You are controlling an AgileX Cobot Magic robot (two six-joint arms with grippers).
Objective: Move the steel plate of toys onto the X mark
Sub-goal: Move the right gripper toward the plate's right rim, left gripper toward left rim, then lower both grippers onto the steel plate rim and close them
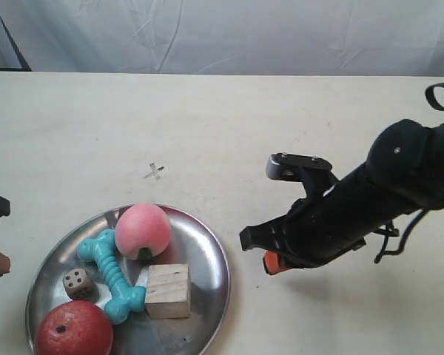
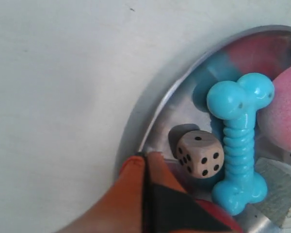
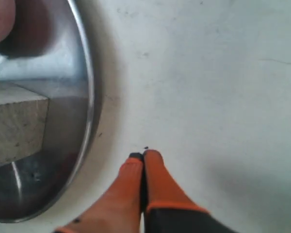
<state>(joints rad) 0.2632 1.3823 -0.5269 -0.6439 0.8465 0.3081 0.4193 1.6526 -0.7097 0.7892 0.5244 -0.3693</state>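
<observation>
1. Sitting near-left on the cream surface [image 1: 296,133], the round shiny steel plate [image 1: 207,259] of toys [image 1: 142,231] lies short of the faint dark X mark [image 1: 154,171].
2. Orange-tipped left end effector [image 2: 144,162] and right end effector [image 3: 143,160], both pinched closed and empty, wait at its rim.
3. Move seemingly unstarted.

Left end effector [image 2: 144,157]: orange fingers [image 2: 131,177] pressed together. Right end effector [image 3: 143,156]: likewise closed. Right arm [image 1: 355,207] slants downward, black.

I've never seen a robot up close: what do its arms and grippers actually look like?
The right arm is chunky and matte black, with a black screwed bracket and thin black cable loops. Both the right gripper and the left gripper have tapered orange fingers on black bases.
</observation>
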